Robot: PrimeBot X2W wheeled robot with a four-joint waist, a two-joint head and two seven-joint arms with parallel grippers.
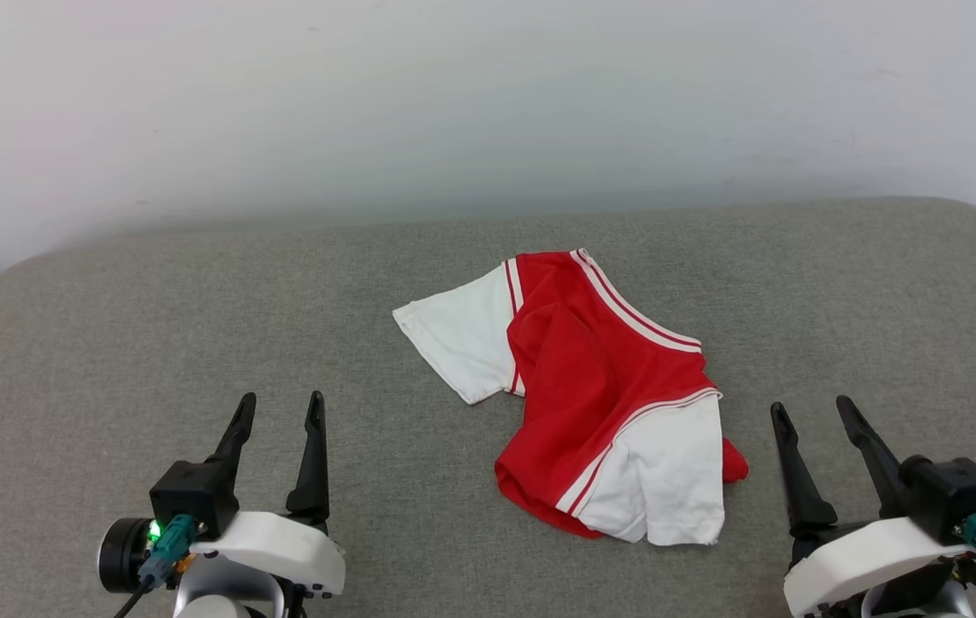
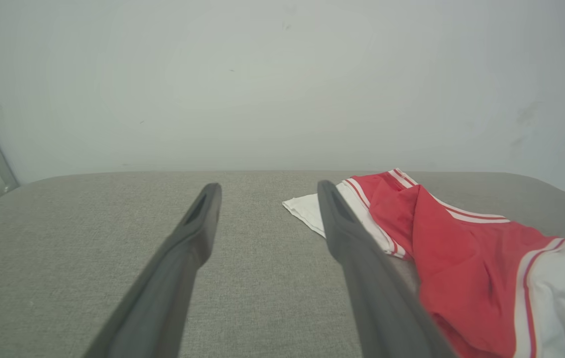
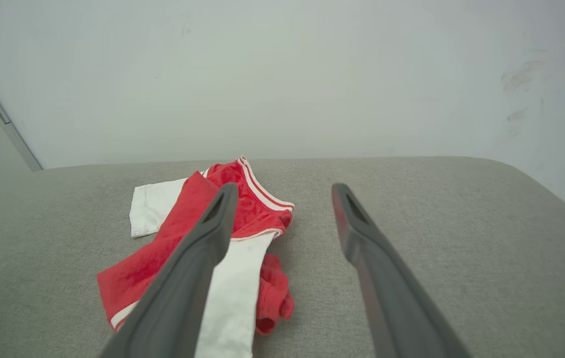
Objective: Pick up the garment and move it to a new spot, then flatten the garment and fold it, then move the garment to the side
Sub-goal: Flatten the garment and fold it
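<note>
Here, the garment (image 1: 591, 386), red with white sleeves, is seen crumpled between the spread left gripper (image 1: 279, 408) and spread right gripper (image 1: 814, 412).

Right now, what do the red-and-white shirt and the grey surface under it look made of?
Crumpled red T-shirt with white sleeves: thin, soft matte knit, probably jersey; it slumps in loose folds. Grey padded surface: coarse woven upholstery fabric, matte; visible heathered weave, rounded corners.

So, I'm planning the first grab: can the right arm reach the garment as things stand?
Probably yes: the right gripper is open beside the garment, with bare cushion between them.
</note>
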